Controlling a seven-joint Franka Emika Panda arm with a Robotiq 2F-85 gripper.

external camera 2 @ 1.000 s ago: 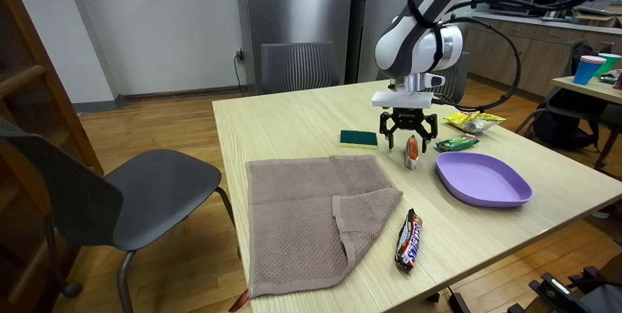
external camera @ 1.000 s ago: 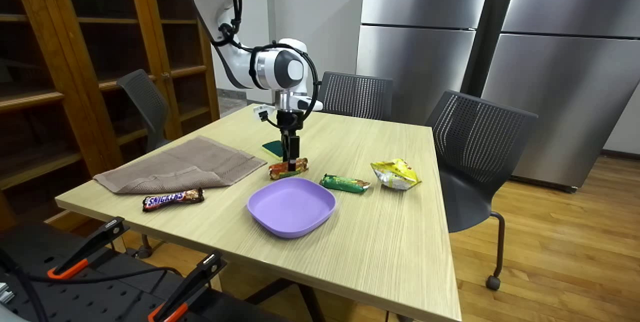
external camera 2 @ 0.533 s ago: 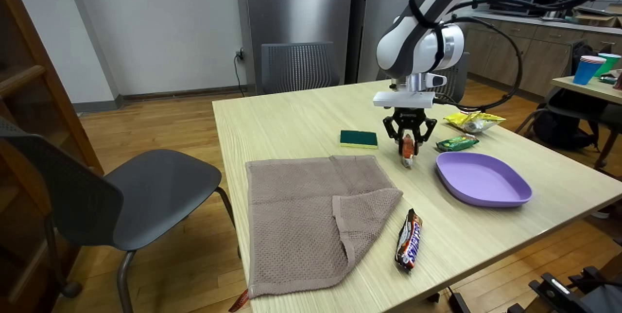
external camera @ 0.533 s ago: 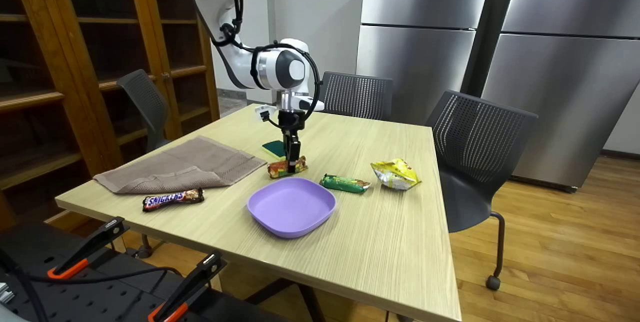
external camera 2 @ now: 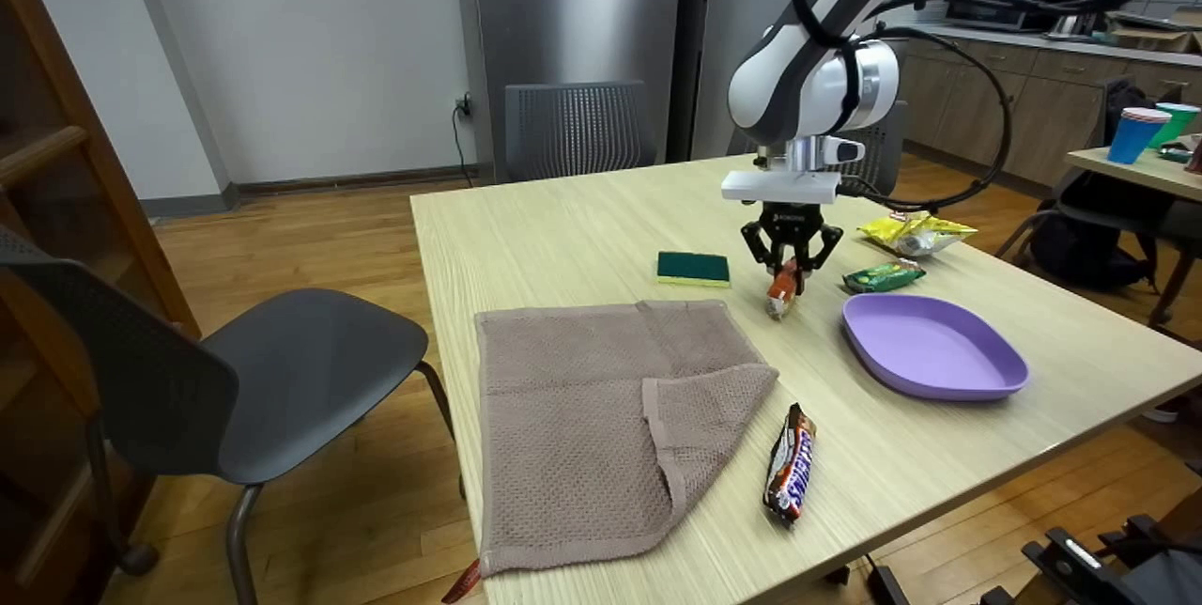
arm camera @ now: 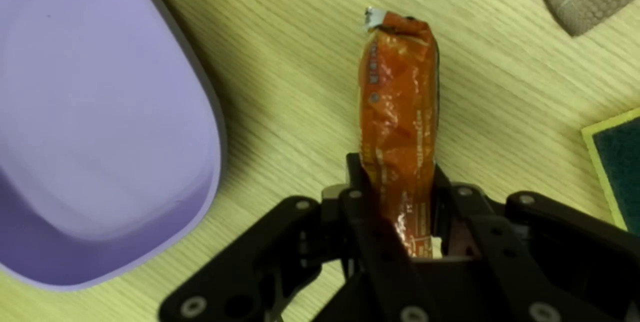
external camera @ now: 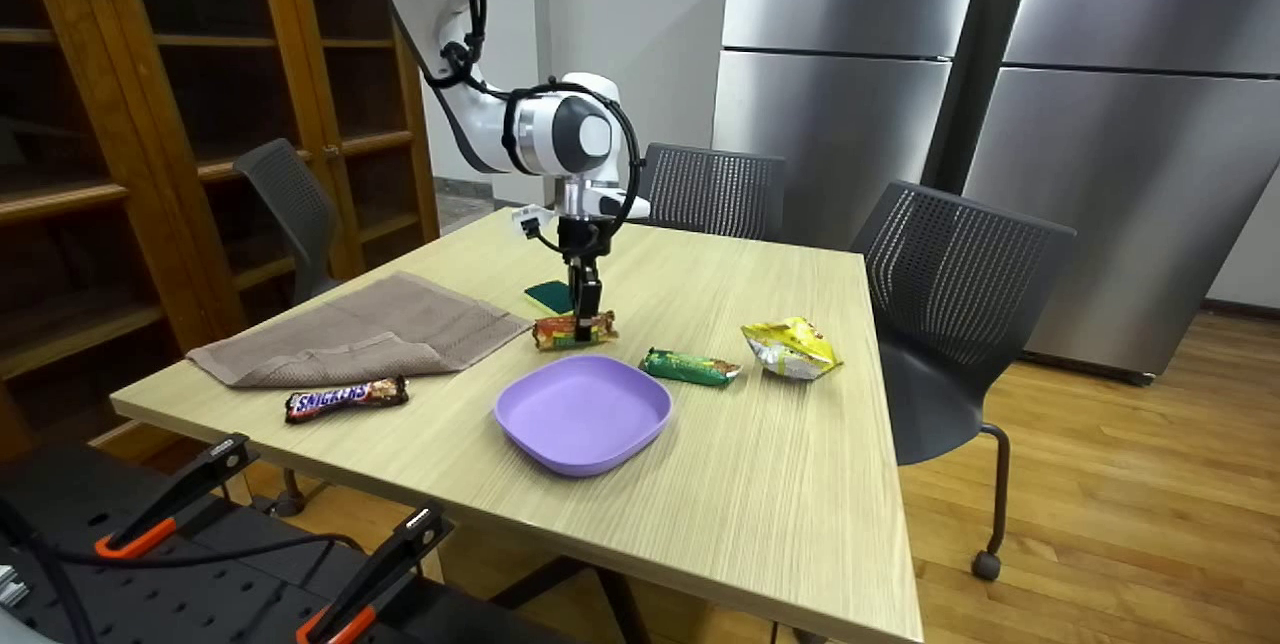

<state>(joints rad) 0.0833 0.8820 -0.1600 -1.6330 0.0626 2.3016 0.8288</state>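
I find the orange-wrapped bar (arm camera: 397,97) pinched across its width by the gripper (arm camera: 396,167), roughly at mid-length. It is at or just above the surface (external camera: 780,484) — I cannot tell which — between the purple plate (arm camera: 110,92) and the green-and-yellow sponge (external camera 2: 693,266), apart from both. A brown cloth (external camera 2: 573,436), partly folded, lies near the sponge. I record a green packet (external camera: 690,367) beside the plate, a yellow bag (external camera: 793,348) near that packet, and a Snickers bar (external camera 2: 791,466) near the cloth.
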